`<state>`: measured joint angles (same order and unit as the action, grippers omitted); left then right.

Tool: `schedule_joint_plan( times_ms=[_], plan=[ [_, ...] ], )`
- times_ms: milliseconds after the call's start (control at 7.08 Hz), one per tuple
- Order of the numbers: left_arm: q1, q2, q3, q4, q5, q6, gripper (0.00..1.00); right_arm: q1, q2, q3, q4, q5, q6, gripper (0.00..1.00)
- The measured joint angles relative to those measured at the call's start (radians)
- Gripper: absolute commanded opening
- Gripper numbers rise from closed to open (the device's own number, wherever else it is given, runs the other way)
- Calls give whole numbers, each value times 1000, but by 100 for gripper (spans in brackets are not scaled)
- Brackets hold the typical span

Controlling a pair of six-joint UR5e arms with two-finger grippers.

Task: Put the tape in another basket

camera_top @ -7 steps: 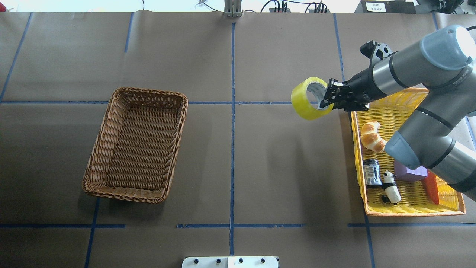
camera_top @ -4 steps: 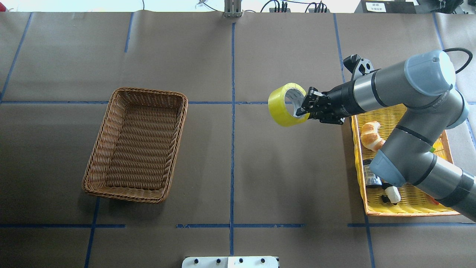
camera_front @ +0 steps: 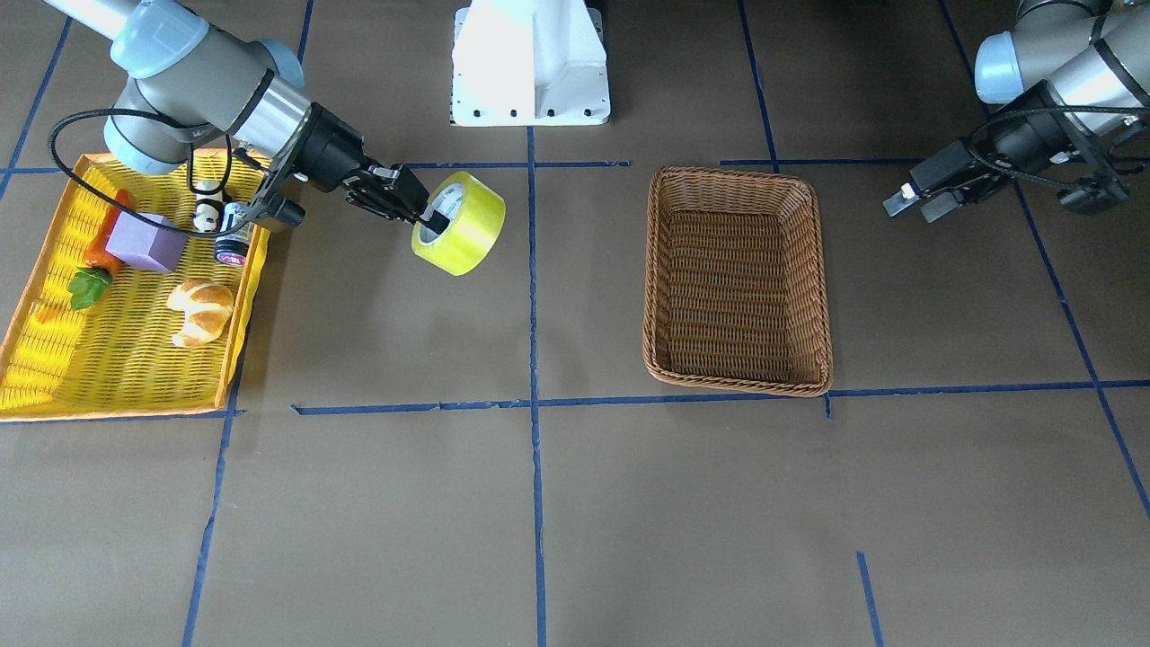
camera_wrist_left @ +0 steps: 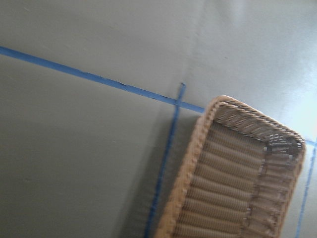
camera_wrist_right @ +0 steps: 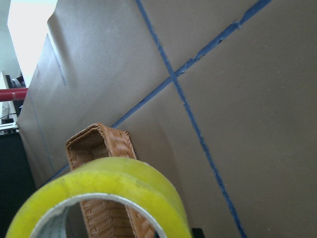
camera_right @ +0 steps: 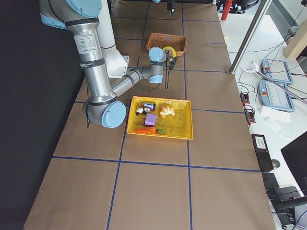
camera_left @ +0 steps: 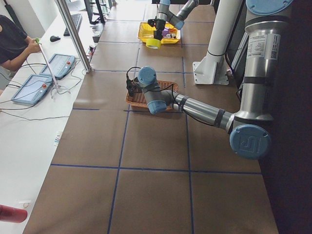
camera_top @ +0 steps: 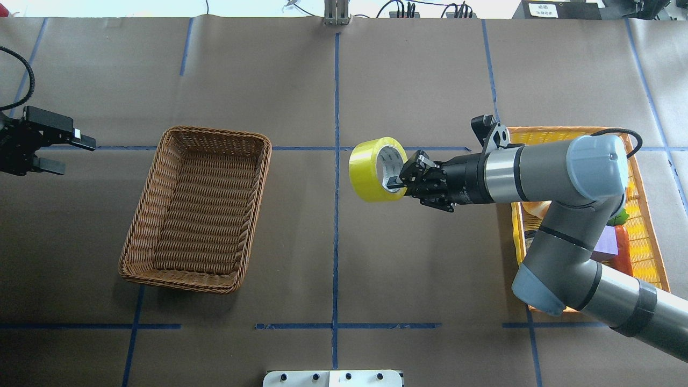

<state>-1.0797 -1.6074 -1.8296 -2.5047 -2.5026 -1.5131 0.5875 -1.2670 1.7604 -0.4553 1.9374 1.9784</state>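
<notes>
The tape, a wide yellow-green roll with a white core, hangs in the air just right of the table's middle blue line; it also shows in the front view and fills the bottom of the right wrist view. My right gripper is shut on the roll's wall, one finger inside the core. The brown wicker basket stands empty, well to the tape's left in the overhead view. My left gripper is open and empty, beyond the wicker basket's far side from the tape.
The yellow basket lies behind my right arm and holds a croissant, a purple block, a carrot, a panda figure and a small jar. The white robot base stands between the arms.
My right gripper has carried the tape leftward from beside the yellow basket almost to the table's middle line. My left gripper has come into the overhead view at its left edge.
</notes>
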Motion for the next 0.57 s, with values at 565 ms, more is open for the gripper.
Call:
schedule_joint_plan(
  times_ms=[565],
  plan=[
    [215, -63, -4, -498, 251, -542, 100, -125, -2, -7, 306, -147, 58, 0]
  ],
)
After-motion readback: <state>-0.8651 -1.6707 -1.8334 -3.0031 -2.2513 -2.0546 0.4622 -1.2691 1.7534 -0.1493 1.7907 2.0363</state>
